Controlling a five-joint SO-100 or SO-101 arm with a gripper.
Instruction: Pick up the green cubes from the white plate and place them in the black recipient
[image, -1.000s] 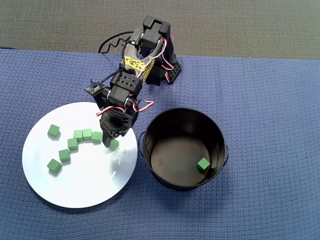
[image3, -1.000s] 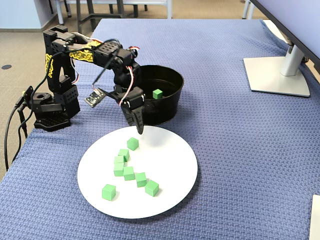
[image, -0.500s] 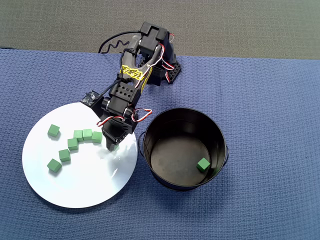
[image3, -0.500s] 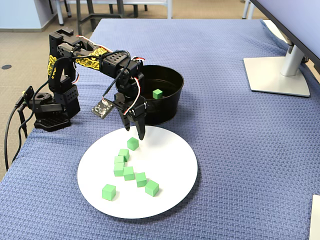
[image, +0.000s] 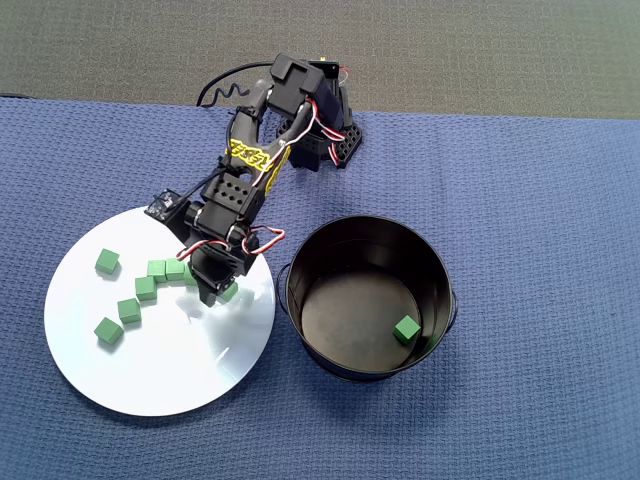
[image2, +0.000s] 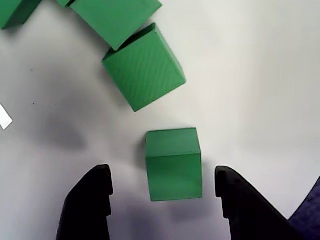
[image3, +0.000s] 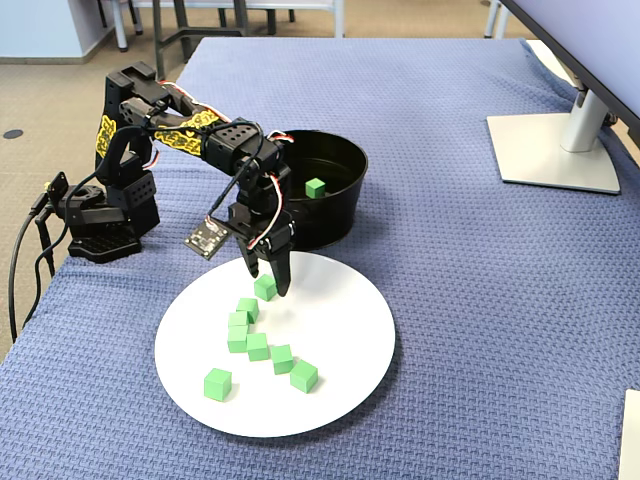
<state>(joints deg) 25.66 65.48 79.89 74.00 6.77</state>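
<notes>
Overhead view: the black two-finger claw (image: 212, 292) hangs over the large round glossy white plate (image: 150, 370), above the small matte green cube (image: 229, 291) nearest the round black metal pot (image: 366, 297), where one green cube (image: 405, 329) already lies.
Wrist view: claw spread wide, gripping nothing; its fingers (image2: 87, 202) flank that cube with clear gaps, apparently set to close.
Fixed view: eight cubes (image3: 258, 346) on the plate, on the blue-clothed worktop (image3: 480, 300).

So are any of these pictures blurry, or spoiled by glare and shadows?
Wrist view: the small matte green cube between the fingers is sharp, casting a soft shadow. Overhead view: the glossy round white plate shows soft grey shadows and a streak of glare. Fixed view: clear throughout, no strong glare.
</notes>
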